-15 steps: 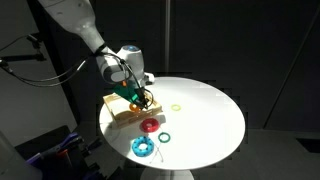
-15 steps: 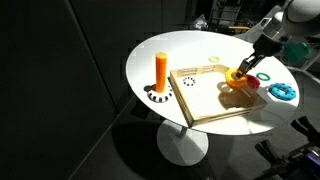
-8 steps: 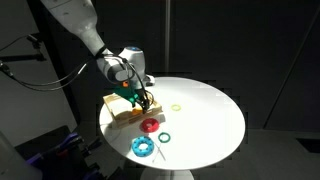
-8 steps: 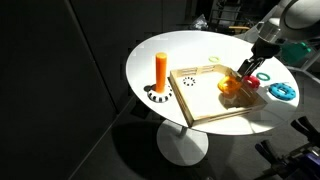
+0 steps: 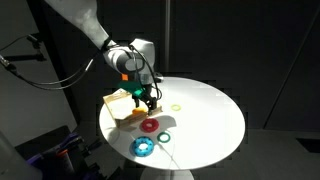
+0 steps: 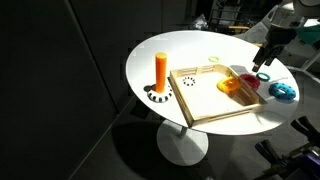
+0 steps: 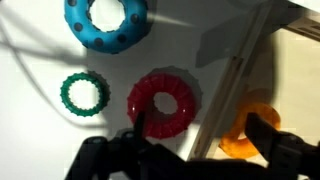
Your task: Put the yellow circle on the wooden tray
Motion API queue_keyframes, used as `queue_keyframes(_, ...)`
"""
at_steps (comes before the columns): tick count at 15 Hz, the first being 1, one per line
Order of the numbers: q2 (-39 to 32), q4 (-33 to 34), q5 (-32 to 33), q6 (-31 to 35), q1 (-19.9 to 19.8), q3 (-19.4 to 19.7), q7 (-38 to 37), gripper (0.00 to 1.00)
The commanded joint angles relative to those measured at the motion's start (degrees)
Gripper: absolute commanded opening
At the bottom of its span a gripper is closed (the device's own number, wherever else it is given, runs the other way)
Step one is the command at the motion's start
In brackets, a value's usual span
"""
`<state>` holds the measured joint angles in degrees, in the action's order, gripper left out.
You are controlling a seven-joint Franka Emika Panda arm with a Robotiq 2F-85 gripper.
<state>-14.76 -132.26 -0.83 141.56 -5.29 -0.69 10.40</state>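
The yellow circle (image 6: 231, 88) lies flat on the wooden tray (image 6: 203, 100), near the tray's edge that faces the red ring (image 6: 248, 79). In the wrist view the yellow circle (image 7: 250, 130) sits just inside the tray's rim (image 7: 236, 72), partly behind one dark finger (image 7: 264, 128). My gripper (image 6: 265, 57) hangs open above that edge of the tray, clear of the circle, with nothing held. In an exterior view the gripper (image 5: 144, 97) hovers over the tray (image 5: 116, 108).
An orange peg (image 6: 161, 70) stands beside the tray. Beside the tray lie a red ring (image 7: 162, 103), a thin green ring (image 7: 84, 93) and a blue ring (image 7: 105, 20). A thin pale ring (image 6: 214, 60) lies farther off on the round white table (image 6: 180, 52).
The gripper opened and let go of the yellow circle, which now lies on the tray. The gripper then rose and drew back from it.
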Motion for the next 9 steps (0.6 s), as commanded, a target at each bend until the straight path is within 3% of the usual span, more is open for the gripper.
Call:
queue_keyframes(1,4.04,0.82,4.7,-5.11,1.43,2.83,-5.17,1.0)
queue_keyframes(5,6.9,0.95,6.7,-8.02,1.02,3.69,-7.08,1.0)
queue_keyframes(7,6.89,0.93,5.11,-10.14,0.4,3.49,-4.03,1.0)
queue_keyframes(9,6.29,0.66,5.07,-8.47,0.59,3.47,-4.63,1.0)
